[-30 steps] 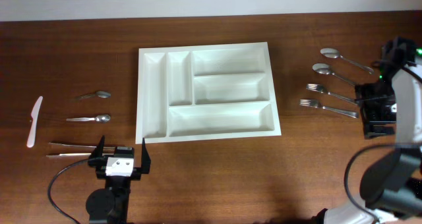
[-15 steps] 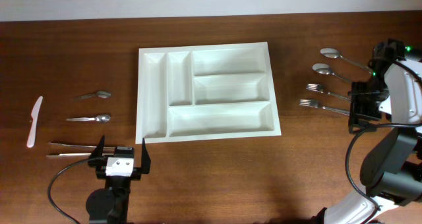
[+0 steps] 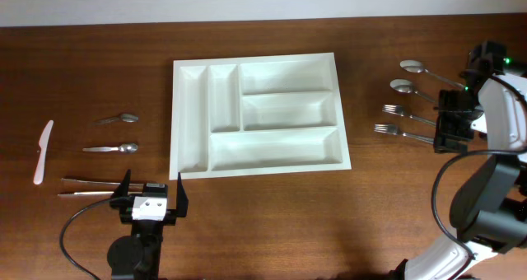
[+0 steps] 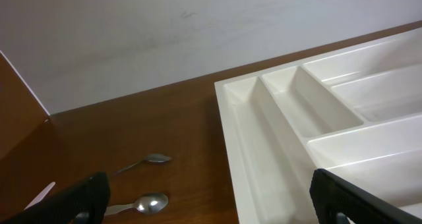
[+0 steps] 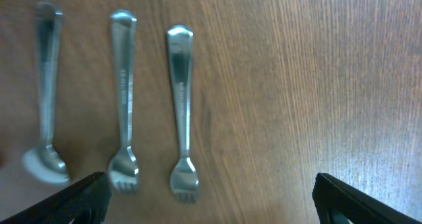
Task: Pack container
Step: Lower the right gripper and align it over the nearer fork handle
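The container point(image 3: 175, 115) is a large white cutlery tray at the table's middle, all compartments bare. It also fills the right of the left wrist view point(image 4: 245, 125). My left gripper point(image 3: 152, 199) is open and empty near the front edge, just off the tray's front left corner; its fingertips point(image 4: 211, 207) frame the tray corner. My right gripper point(image 3: 451, 130) hovers open and empty over the handle ends of two forks point(image 3: 397, 110) point(image 3: 394, 131). In the right wrist view both forks point(image 5: 123, 105) point(image 5: 181, 99) and one spoon point(image 5: 45, 99) lie ahead of the open jaws point(image 5: 211, 207).
Two spoons point(image 3: 410, 66) point(image 3: 403, 86) lie behind the forks at the right. At the left lie two small spoons point(image 3: 123, 117) point(image 3: 115, 148), a white knife point(image 3: 43, 152) and two thin metal sticks point(image 3: 86, 181) point(image 3: 82, 194).
My right arm has moved left and toward the back, bringing its gripper over the fork handles. The left arm and the cutlery have not moved.
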